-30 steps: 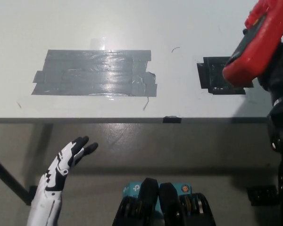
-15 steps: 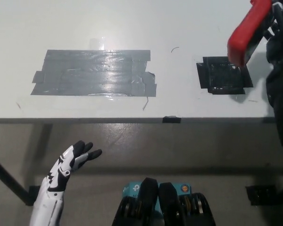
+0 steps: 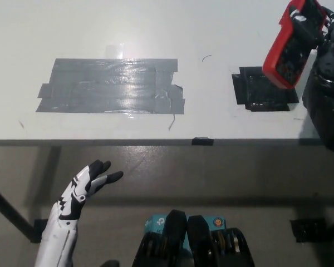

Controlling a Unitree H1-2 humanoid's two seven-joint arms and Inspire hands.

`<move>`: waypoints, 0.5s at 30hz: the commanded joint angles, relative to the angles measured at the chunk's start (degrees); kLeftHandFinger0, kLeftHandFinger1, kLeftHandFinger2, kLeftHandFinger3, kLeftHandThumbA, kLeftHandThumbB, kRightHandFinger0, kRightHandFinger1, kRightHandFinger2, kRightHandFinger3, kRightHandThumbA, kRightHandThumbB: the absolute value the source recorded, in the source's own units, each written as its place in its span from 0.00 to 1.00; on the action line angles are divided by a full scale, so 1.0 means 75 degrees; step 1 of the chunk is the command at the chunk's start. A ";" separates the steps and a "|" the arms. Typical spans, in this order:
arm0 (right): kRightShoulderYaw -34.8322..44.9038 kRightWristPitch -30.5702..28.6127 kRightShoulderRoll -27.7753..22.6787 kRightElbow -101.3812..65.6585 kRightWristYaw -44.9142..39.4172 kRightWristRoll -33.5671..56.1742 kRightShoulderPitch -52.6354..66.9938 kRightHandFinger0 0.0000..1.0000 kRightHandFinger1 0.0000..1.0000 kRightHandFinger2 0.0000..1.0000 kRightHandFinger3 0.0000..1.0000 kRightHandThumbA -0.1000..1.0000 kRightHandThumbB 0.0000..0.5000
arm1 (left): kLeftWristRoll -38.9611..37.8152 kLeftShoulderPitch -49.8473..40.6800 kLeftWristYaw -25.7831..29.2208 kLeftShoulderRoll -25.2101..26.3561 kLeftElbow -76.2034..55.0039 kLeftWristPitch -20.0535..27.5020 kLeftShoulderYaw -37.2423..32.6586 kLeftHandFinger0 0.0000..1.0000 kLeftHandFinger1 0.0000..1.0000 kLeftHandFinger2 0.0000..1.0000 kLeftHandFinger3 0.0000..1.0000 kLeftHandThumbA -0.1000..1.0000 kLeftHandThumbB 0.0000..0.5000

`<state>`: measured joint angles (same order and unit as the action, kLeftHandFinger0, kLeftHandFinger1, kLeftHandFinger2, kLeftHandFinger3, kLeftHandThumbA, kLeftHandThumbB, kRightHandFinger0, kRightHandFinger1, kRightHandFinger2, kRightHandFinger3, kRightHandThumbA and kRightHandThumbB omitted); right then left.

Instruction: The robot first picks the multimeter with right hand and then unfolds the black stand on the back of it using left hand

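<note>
Since half a second ago, your multimeter point(image 3: 292, 44) has turned in the right hand point(image 3: 327, 50): then you saw mostly a thin red edge, now a broad dark face framed in red is swung toward the camera. It sits at the upper right, lifted clear of the table point(image 3: 100, 28) and hanging just above the black square patch point(image 3: 261, 89) that marks the spot beneath it. Your right hand is closed around the far side of the meter, black fingers wrapping its right edge, so the grip looks firm, and most of that hand is in view.

You seem to be holding it up and turned this way to offer the back to the other hand, which is where the stand should be. Whether this dark face really is the back, you can't quite tell from here.

Meanwhile your left hand point(image 3: 83, 189) has crept a touch to the right below the table edge. It's open, fingers spread and pointing up and to the right, holding nothing, touching nothing. It's well apart from the meter, with the table's front edge lying between them.

So the pick looks done; the unfolding has not begun. Your left hand has a long reach across before it can get at the stand.
</note>
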<state>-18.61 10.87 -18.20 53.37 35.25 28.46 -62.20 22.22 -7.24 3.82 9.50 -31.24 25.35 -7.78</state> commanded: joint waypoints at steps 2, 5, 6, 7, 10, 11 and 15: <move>-0.1143 -0.2433 -0.0654 0.1370 -0.1313 -0.2755 -0.2464 0.09 0.23 0.50 0.39 0.00 0.36 | -0.0185 0.0260 0.0529 0.0266 -0.0147 0.0211 0.0116 1.00 0.90 0.82 1.00 0.94 0.27; -0.1446 -0.2607 -0.0610 0.1642 -0.1369 -0.3004 -0.2475 0.00 0.00 0.20 0.11 0.00 0.32 | -0.0149 0.0158 0.0458 0.0193 -0.0182 0.0211 0.0177 1.00 0.92 0.82 1.00 0.94 0.28; -0.1519 -0.2624 -0.0581 0.1704 -0.1379 -0.3054 -0.2480 0.00 0.02 0.28 0.15 0.00 0.31 | -0.0167 0.0133 0.0453 0.0194 -0.0181 0.0211 0.0187 1.00 0.93 0.82 1.00 0.93 0.28; -0.1645 -0.2651 -0.0534 0.1778 -0.1339 -0.3185 -0.2480 0.00 0.10 0.43 0.28 0.00 0.33 | -0.0170 0.0140 0.0500 0.0231 -0.0143 0.0211 0.0195 1.00 0.92 0.82 1.00 0.93 0.26; -0.2037 -0.2597 -0.0405 0.2083 -0.1330 -0.3531 -0.2503 0.00 0.22 0.57 0.49 0.00 0.33 | -0.0447 0.0095 0.0346 0.0150 -0.0141 0.0211 0.0345 1.00 0.92 0.83 1.00 0.91 0.30; -0.2036 -0.2728 -0.0308 0.2205 -0.1505 -0.3459 -0.2459 0.00 0.25 0.61 0.59 0.00 0.30 | -0.0517 0.0158 0.0355 0.0207 -0.0131 0.0211 0.0389 1.00 0.90 0.82 1.00 0.90 0.27; -0.2076 -0.2526 0.0099 0.2710 -0.1885 -0.3369 -0.2336 0.00 0.21 0.57 0.55 0.00 0.26 | -0.0589 0.0347 0.0464 0.0267 -0.0085 0.0211 0.0584 1.00 0.85 0.79 1.00 0.88 0.26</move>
<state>-32.68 2.56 -17.97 71.40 27.64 13.48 -69.67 20.74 -6.17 3.89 9.99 -31.23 25.36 -5.41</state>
